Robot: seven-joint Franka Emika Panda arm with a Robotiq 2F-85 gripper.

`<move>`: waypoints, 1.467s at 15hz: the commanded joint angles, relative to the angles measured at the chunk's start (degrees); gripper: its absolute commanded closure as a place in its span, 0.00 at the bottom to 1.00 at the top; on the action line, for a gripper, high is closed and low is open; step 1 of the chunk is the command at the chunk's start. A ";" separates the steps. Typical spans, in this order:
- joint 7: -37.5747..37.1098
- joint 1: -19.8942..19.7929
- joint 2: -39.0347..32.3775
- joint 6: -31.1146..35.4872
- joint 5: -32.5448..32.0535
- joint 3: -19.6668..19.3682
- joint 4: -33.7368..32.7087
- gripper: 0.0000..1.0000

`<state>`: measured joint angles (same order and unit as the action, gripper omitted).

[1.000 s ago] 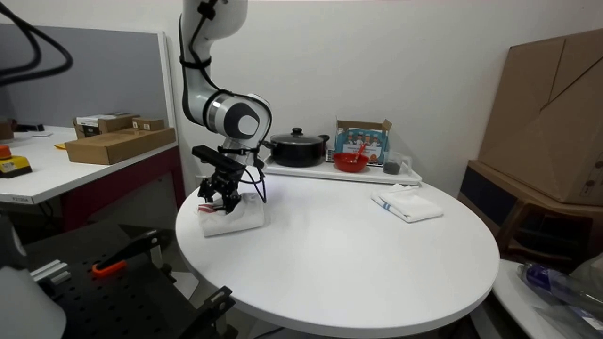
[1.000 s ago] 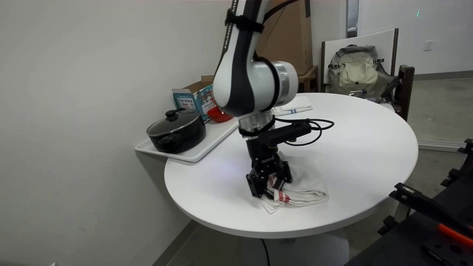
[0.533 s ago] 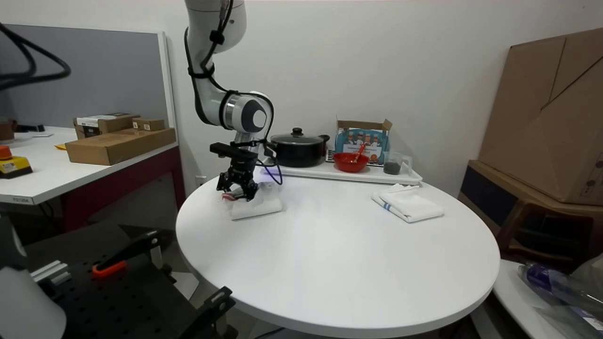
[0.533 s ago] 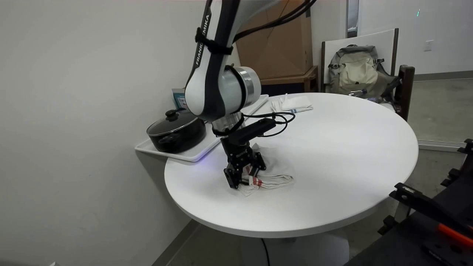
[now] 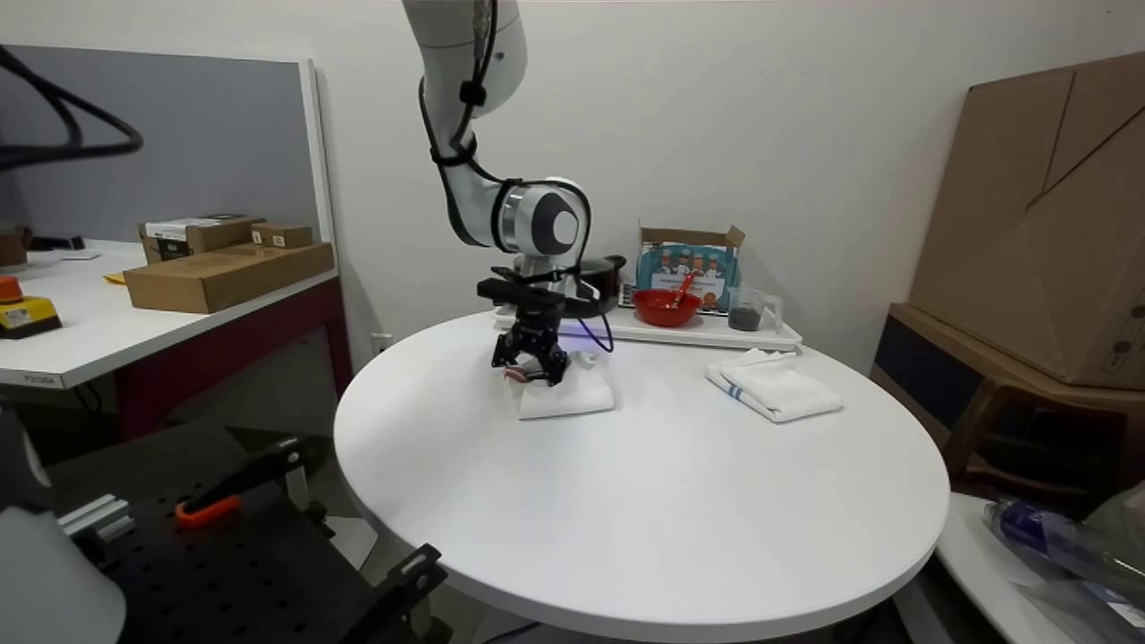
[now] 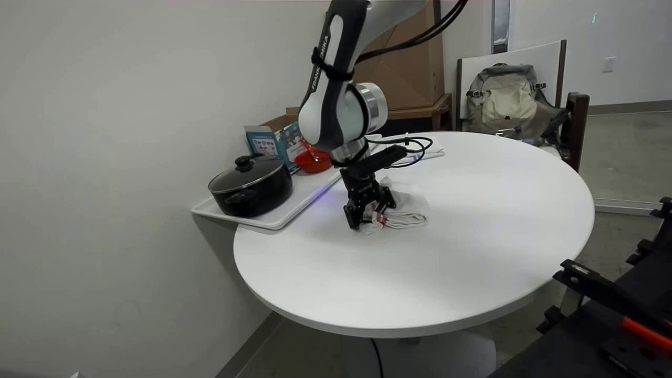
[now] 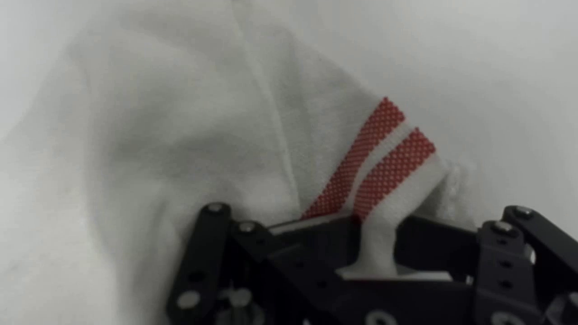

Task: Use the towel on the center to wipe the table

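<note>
A white towel with red stripes lies bunched and partly folded on the round white table (image 5: 662, 537). The towel shows in both exterior views (image 5: 572, 395) (image 6: 409, 207) and fills much of the wrist view (image 7: 189, 131). My gripper, seen in both exterior views (image 5: 531, 368) (image 6: 370, 214), points down at the table surface. In the wrist view the gripper (image 7: 378, 239) is shut on a pinched fold of the towel beside the red stripes. The rest of the towel spreads on the table around the fingers. Part of it is hidden under the gripper.
A folded white towel with blue stripes (image 5: 776, 390) lies on the table's far right. A white tray (image 5: 707, 333) at the table's back edge holds a black pot (image 6: 251, 190), a red bowl (image 5: 665, 308), a box (image 5: 687, 266) and a clear cup (image 5: 750, 309). The arm passes close to the pot.
My gripper has slid the red-striped towel across the table from near its left edge, rightward and toward the back in an exterior view. The blue-striped towel and tray items have not moved.
</note>
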<state>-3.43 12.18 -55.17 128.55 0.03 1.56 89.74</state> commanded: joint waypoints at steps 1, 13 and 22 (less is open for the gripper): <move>-0.86 -4.60 -1.66 1.79 1.28 -0.40 0.61 0.94; -0.12 -11.71 10.21 10.45 8.78 3.42 27.62 0.94; 0.93 -2.07 6.33 6.74 7.32 12.13 18.39 0.94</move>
<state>-4.03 6.19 -43.87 136.12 8.04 13.08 115.62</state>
